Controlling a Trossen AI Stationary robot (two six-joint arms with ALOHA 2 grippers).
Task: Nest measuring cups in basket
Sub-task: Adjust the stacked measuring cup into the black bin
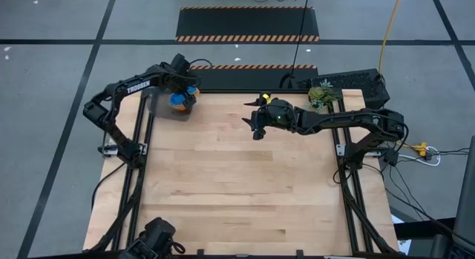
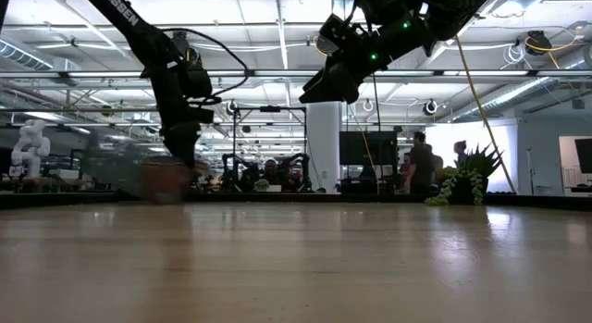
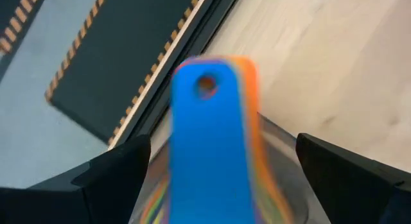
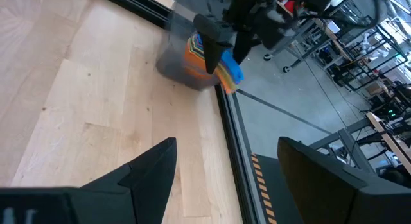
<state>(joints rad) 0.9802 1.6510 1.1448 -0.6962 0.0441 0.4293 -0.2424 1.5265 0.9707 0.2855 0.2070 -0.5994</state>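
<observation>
Cups [image 3: 212,147] nested — wrist view only

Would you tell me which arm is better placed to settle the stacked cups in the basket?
The left. Its tool hangs open right over the basket, straddling the stacked measuring cups. The right tool is open too, but raised over bare table, well away from the basket.
</observation>
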